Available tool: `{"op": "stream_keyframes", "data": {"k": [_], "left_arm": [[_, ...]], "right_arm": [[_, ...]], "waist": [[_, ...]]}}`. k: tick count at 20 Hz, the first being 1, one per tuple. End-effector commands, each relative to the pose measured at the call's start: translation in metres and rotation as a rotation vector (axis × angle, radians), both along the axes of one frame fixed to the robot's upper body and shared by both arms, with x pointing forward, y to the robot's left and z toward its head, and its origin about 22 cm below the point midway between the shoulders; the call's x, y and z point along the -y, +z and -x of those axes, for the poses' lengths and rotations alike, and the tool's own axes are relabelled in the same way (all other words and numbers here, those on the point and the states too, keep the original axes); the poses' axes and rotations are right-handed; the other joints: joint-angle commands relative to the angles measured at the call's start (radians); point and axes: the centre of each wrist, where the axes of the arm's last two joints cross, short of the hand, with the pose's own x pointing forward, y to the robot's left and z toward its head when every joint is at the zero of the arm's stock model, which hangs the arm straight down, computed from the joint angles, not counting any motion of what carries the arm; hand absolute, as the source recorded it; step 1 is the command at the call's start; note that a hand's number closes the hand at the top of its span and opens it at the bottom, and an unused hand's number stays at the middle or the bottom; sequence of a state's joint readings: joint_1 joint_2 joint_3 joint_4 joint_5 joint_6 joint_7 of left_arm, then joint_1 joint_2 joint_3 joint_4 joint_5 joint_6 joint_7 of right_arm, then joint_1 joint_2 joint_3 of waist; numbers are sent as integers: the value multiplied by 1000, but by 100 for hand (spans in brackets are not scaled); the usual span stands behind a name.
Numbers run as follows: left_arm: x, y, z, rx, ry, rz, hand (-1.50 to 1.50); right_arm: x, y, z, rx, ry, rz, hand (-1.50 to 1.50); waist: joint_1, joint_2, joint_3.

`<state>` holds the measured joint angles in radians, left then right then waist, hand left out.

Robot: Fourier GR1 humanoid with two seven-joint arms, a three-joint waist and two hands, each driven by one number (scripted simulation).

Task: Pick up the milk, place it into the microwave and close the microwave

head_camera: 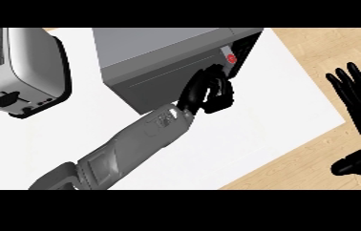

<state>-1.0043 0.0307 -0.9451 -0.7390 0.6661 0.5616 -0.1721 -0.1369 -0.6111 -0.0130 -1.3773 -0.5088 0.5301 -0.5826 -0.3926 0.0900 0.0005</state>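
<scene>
The grey microwave [169, 48] stands at the top middle of the white surface. Its door [158, 84] faces me, swung almost against the body, with a dark slit and a red button [230, 58] showing at its right edge. My left hand [210, 92] comes in from the lower left and rests against the door's right end, fingers curled with nothing in them. No milk is visible anywhere. My right hand [348, 89] rests open at the right edge, fingers up.
A silver toaster [28, 70] with a black base stands at the far left. The microwave sits on a white mat [233, 139]. Bare wooden counter [310, 48] runs along the right side and lower right corner.
</scene>
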Motion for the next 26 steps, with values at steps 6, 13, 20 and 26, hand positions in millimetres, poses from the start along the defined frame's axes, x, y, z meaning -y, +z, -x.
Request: {"op": "stream_keyframes", "data": {"k": [6, 13, 20, 26], "left_arm": [[28, 37, -4, 105, -73, 49, 150], [28, 35, -4, 120, -52, 59, 150], [25, 28, -3, 114, -8, 65, 150], [27, 32, -2, 124, 10, 90, 150]], "right_arm": [[-36, 41, -12, 100, 353, 112, 150], [-59, 58, -11, 127, 443, 140, 150], [-75, 64, -4, 131, 499, 151, 150], [-84, 63, 3, 119, 532, 150, 150]], "waist": [[-23, -18, 2], [-48, -15, 1], [-70, -13, 3], [-86, -15, 4]]}}
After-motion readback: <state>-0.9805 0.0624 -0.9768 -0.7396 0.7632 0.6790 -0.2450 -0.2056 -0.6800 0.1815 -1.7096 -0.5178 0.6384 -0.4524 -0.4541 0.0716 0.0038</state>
